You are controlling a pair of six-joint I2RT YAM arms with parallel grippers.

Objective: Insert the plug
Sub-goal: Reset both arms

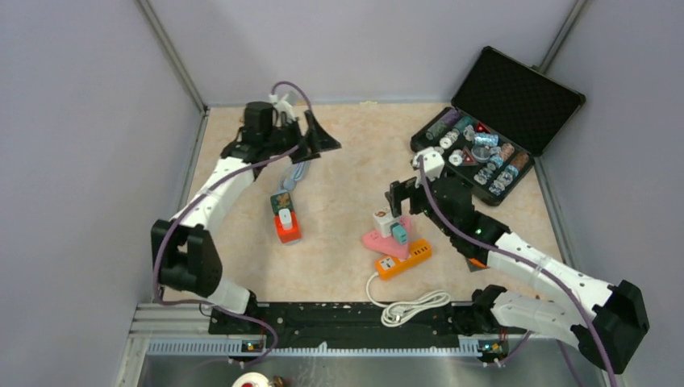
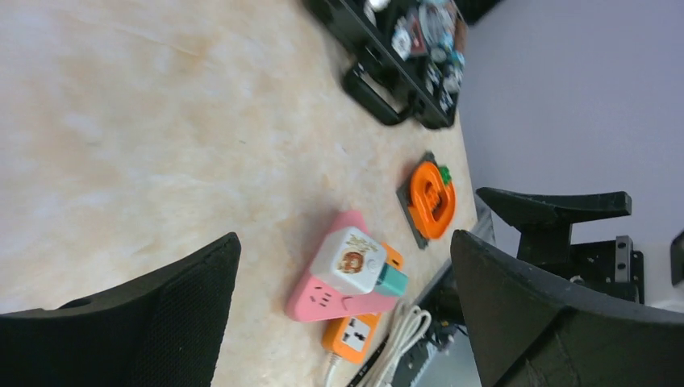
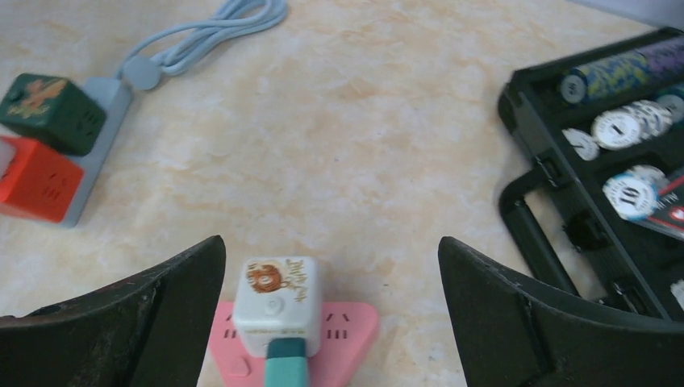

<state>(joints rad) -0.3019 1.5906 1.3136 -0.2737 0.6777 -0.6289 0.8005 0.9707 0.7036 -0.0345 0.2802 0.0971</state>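
A white cube plug (image 1: 381,220) with a teal plug (image 1: 398,234) in its side sits on a pink triangular power strip (image 1: 379,241). The pink strip lies across an orange power strip (image 1: 403,258). My right gripper (image 1: 403,197) hovers just behind the cube, open and holding nothing. In the right wrist view the cube (image 3: 278,302) stands between the wide-spread fingers of my right gripper (image 3: 331,242), nearer the left one and apart from both. My left gripper (image 1: 319,135) is raised at the back left, open and empty. Its wrist view looks between the fingers of my left gripper (image 2: 345,242) toward the cube (image 2: 352,260).
A grey strip (image 1: 284,200) carrying a green cube (image 3: 50,113) and a red cube (image 1: 287,228) lies left of centre, its cable running back. An open black case of poker chips (image 1: 500,121) stands at the back right. A coiled white cord (image 1: 411,305) lies near the front. An orange pumpkin-shaped piece (image 2: 431,200) sits by the right arm.
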